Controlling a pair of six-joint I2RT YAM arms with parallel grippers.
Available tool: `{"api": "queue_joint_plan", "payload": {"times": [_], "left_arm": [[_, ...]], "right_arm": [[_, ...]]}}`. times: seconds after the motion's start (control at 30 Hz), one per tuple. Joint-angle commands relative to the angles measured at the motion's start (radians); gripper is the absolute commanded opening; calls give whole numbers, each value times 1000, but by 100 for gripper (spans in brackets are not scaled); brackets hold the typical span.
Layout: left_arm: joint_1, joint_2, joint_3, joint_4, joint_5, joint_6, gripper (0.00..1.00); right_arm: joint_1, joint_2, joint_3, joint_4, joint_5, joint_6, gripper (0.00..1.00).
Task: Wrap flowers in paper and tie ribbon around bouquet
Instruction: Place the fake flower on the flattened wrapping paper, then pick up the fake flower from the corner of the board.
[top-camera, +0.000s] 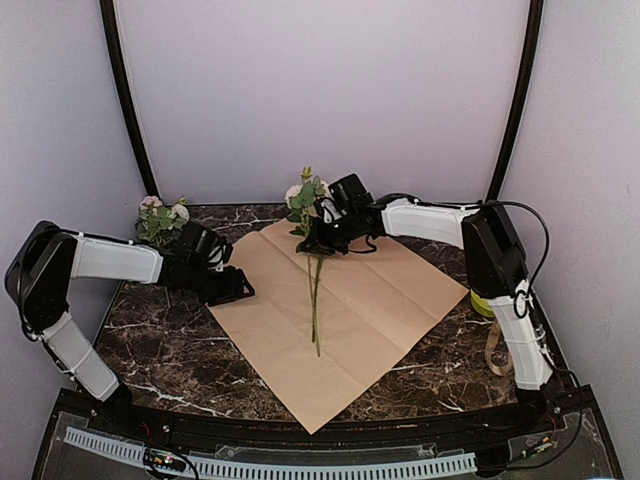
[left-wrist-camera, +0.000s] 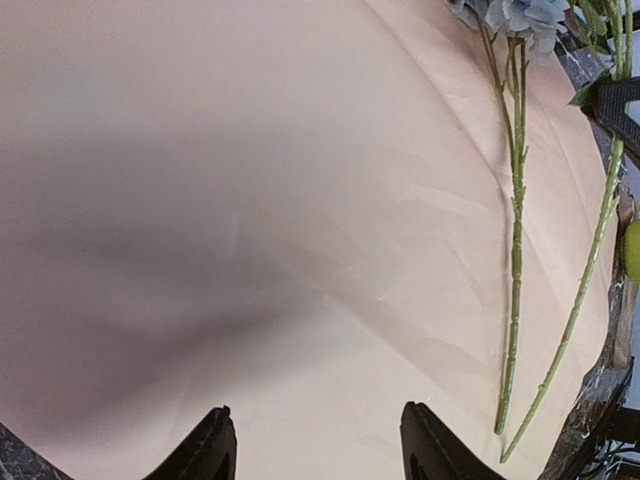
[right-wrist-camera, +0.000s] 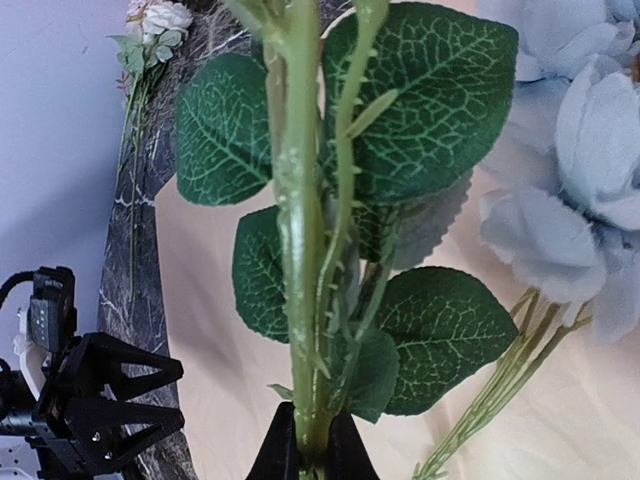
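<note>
One flower lies on the paper (top-camera: 370, 300), and the right claw holds another above it. Their long thin stems run up the middle of the sheet towards its far corner, where the pale blooms and green leaves sit. The left wrist view shows two stems (left-wrist-camera: 516, 230) side by side, bare along most of their length.

The right claw (top-camera: 322, 237) is closed on one green stem among the leaves, just below the blooms. In its own camera the two fingertips (right-wrist-camera: 283, 450) pinch that stem, with broad veined leaves fanned out above them and pale petals off to the right.

The paper is spread flat on the dark marbled worktop (top-camera: 160, 340) with its tan face up. It is turned like a diamond and shows faint fold creases.

The left claw (top-camera: 232, 287) hangs over the sheet's left corner with its fingers (left-wrist-camera: 210, 448) spread apart and nothing between them. Mostly tan paper (left-wrist-camera: 250, 200) shows below.

A second small bunch (top-camera: 160, 218) with white and pink blooms rests at the back left of the worktop, well apart from the paper.

The ribbon (top-camera: 492, 352) curls at the right edge beside the right arm, off the sheet. A small yellow-green object (top-camera: 481, 303) sits just behind the ribbon, too hidden to identify.
</note>
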Motion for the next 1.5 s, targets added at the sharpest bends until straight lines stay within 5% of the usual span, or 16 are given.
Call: {"api": "queue_joint_plan", "payload": {"times": [0.0,0.1,0.33,0.73,0.87,1.07,1.17,1.47], "left_arm": [[-6,34,-22,-4,-8,3,57],[-5,55,-33,5,-4,5,57],[-5,65,-44,20,5,8,56],[19,-18,104,-128,-80,147,60],[145,-60,196,-243,-119,230,66],[476,0,366,-343,-34,287,77],[578,85,459,-368,-136,310,79],[674,434,822,-505,-269,423,83]], "right_arm": [[-9,53,76,22,76,19,0],[-12,96,113,1,85,18,0],[-14,99,110,-7,139,12,22],[-11,-108,-32,51,229,-23,33],[-3,-218,-121,67,265,-87,34],[3,-348,-243,78,257,-175,35],[2,-376,-275,60,253,-205,35],[3,-395,-346,27,243,-261,36]]}}
